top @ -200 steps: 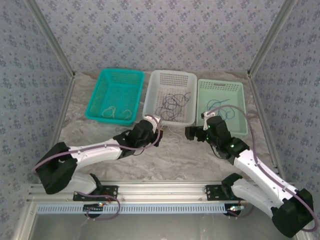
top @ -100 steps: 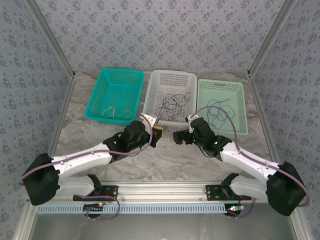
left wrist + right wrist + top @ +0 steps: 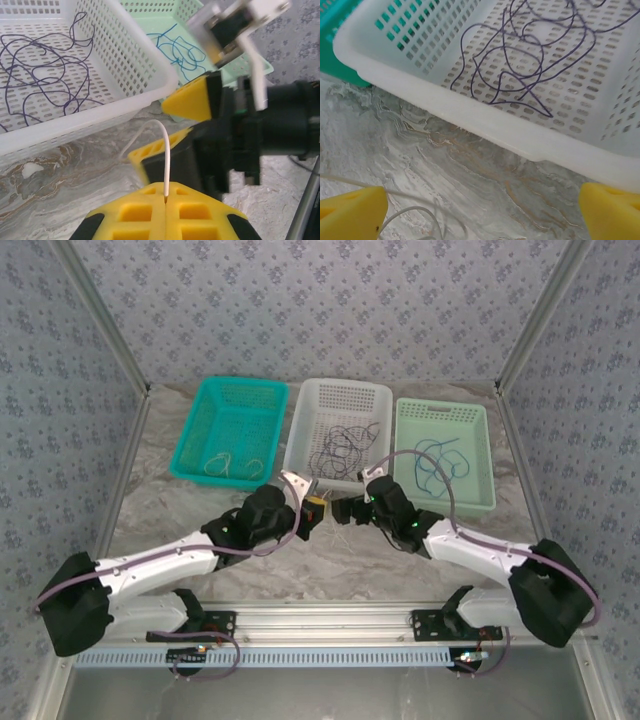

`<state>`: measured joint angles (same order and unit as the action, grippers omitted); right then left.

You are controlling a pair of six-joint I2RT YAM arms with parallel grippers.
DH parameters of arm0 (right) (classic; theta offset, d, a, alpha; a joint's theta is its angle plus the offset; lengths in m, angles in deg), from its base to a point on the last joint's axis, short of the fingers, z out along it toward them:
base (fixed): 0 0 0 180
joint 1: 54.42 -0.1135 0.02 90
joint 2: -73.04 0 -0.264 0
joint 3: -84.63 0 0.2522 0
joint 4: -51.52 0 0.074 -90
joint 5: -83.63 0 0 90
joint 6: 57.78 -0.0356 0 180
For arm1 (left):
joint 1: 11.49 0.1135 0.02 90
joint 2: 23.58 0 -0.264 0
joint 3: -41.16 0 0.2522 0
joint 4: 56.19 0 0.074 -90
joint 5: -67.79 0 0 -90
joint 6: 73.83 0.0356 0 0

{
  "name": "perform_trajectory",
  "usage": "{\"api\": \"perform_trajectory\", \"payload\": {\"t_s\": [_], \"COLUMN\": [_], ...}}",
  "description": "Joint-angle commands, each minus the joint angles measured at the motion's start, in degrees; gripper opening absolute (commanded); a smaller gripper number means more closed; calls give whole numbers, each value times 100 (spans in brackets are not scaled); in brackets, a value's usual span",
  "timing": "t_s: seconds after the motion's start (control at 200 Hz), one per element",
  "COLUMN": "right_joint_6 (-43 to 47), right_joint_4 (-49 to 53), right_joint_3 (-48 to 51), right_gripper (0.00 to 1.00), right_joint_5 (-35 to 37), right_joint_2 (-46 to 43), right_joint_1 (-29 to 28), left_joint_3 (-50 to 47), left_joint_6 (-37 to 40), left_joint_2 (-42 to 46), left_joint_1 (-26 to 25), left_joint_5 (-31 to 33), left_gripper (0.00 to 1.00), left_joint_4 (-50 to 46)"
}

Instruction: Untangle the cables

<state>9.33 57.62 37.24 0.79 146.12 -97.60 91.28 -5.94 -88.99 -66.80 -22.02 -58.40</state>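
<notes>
From above, three baskets stand in a row along the far edge of the table [image 3: 190,525]: a teal basket [image 3: 237,385] holding pale cables [image 3: 235,466], a white basket [image 3: 340,387] with a knot of dark cables [image 3: 340,448], and a pale green basket [image 3: 440,405] with a blue cable [image 3: 437,462]. My left pincer [image 3: 313,502] and right pincer [image 3: 345,510] meet nose to nose about mid-table, just in front of the white basket's near rim. At my left wrist, my yellow fingers [image 3: 135,215] are clenched on a thin whitish cable [image 3: 167,160], which rises from the seam between them, arches over and drops to the marbled top. The right pincer gapes just beyond, though I cannot tell from here whether the strand lies inside it. At my right wrist, that pincer stands released wide, grasping nothing, and the whitish cable loops on the table just beside its left-hand finger. I judge this to be a handover or a pull-apart of this one strand. I should bring the right pincer onto the cable close to the left grip, centre it between the pads before closing, and keep the left clamp firm, since so thin a wire may slip out sideways.
</notes>
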Motion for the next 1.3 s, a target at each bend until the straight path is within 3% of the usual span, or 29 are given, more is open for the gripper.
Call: {"api": "perform_trajectory", "payload": {"t_s": [0.0, 0.35, 0.785, 1.294], "right_joint_6": [-26, -35, -213, -469], "right_joint_4": [-224, -195, 593, 878], "right_joint_3": [-176, -242, -26, 378], "right_gripper": [100, 100, 96, 96], "right_joint_5": [122, 137, 614, 832], "right_joint_2": [324, 580, 584, 358], "right_joint_1": [-165, -352, -378, -396], "left_joint_3": [70, 127, 560, 1260], "left_joint_6": [96, 255, 1113, 1794], "left_joint_2": [275, 684, 1854, 2064], "left_joint_1": [-33, -33, 55, 284], "left_joint_5": [-114, -282, 194, 290], "left_gripper": [2, 2, 4, 4], "left_joint_4": [325, 324, -624, -1160]}}
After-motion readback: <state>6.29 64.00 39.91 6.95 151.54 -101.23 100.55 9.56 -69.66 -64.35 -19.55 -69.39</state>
